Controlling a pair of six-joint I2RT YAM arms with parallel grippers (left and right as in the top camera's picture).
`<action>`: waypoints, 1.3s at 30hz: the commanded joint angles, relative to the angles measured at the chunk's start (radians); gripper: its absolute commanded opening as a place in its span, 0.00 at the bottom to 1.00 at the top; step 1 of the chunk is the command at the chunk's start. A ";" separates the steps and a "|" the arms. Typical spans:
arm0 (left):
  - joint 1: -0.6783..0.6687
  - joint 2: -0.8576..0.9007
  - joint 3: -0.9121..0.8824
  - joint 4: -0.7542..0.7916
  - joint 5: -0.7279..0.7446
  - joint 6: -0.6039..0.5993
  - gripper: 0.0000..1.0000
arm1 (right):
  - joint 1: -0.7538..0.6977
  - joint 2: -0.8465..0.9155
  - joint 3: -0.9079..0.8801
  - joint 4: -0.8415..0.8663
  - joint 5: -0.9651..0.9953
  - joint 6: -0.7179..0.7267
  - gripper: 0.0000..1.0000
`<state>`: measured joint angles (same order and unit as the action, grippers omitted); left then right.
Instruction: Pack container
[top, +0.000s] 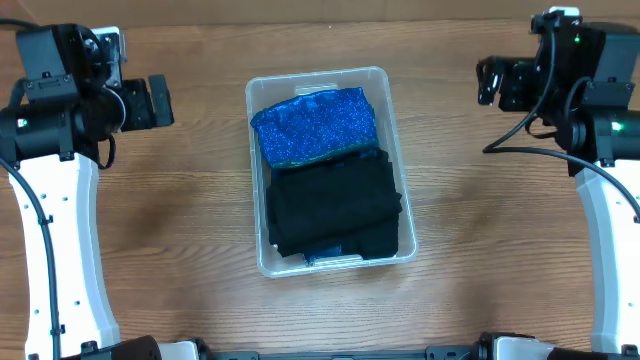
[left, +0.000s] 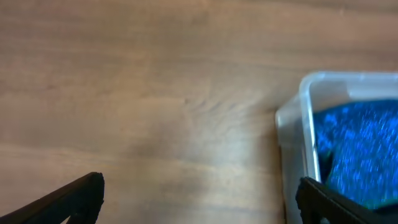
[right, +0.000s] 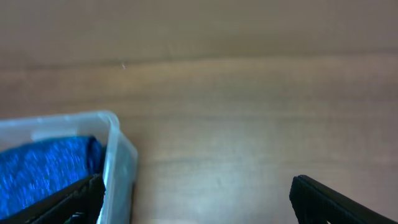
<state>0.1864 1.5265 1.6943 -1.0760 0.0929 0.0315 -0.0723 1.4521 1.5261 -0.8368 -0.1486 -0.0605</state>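
Both left fingers (left: 68, 200) and right fingers (right: 336, 199) gape empty; our clear plastic rectangular container's (top: 320, 75) heaped six-o'clock black folded cloth (top: 335, 210) may overflow.

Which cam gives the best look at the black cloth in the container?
Overhead. It shows the whole black cloth, lying in the container beside the blue sparkly cloth. Both wrist views catch only a container corner and some of the blue sparkly cloth; the black cloth is out of frame there.
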 joint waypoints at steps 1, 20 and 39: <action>0.011 -0.047 0.018 -0.036 0.008 0.040 1.00 | -0.002 -0.057 0.019 -0.062 0.046 -0.014 1.00; 0.011 -0.905 -0.533 0.086 0.129 0.078 1.00 | -0.002 -0.867 -0.446 -0.111 0.084 0.080 1.00; 0.011 -0.988 -0.547 -0.289 0.129 0.078 1.00 | -0.002 -0.951 -0.460 -0.457 0.077 0.080 1.00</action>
<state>0.1917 0.5449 1.1515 -1.3457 0.2062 0.0895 -0.0723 0.4995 1.0702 -1.2861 -0.0711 0.0151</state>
